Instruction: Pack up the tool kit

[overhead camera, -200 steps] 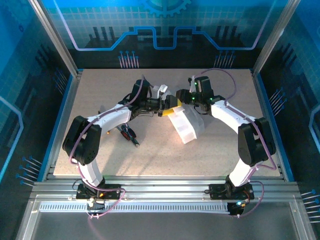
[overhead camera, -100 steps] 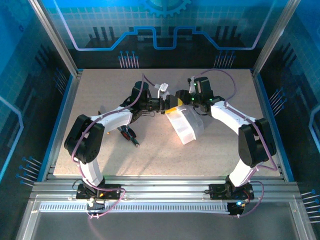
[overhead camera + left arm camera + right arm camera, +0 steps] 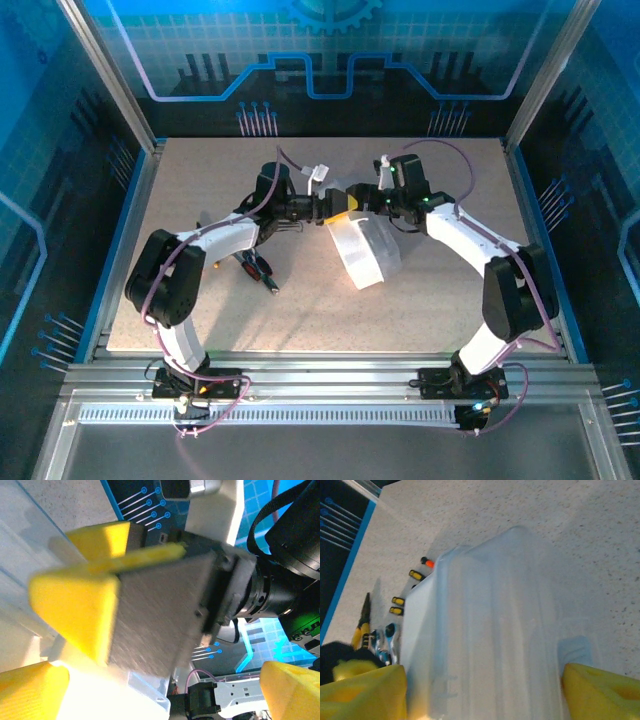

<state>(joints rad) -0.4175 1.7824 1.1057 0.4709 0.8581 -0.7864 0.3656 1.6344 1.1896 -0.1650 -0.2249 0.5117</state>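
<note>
Right pincer [image 3: 481, 680] straddles clear case [image 3: 490, 610]; grip unclear, tools [image 3: 397, 600] partly hidden.

Front strip of the table [image 3: 400, 320] is bare, so there is open passage from the arm bases up to the clear case [image 3: 365, 258]. Right rear corner is also open.

Centre-rear is crowded. The left gripper [image 3: 328, 208] and right gripper [image 3: 357, 200] sit nose to nose over the case's far end. In the left wrist view, the right gripper's body blocks the way ahead.

The case fills the gap between the right fingers [image 3: 365, 690] (contact unclear). Loose tools [image 3: 258, 270] lie just beside the left forearm. Enclosure walls close off three sides.
</note>
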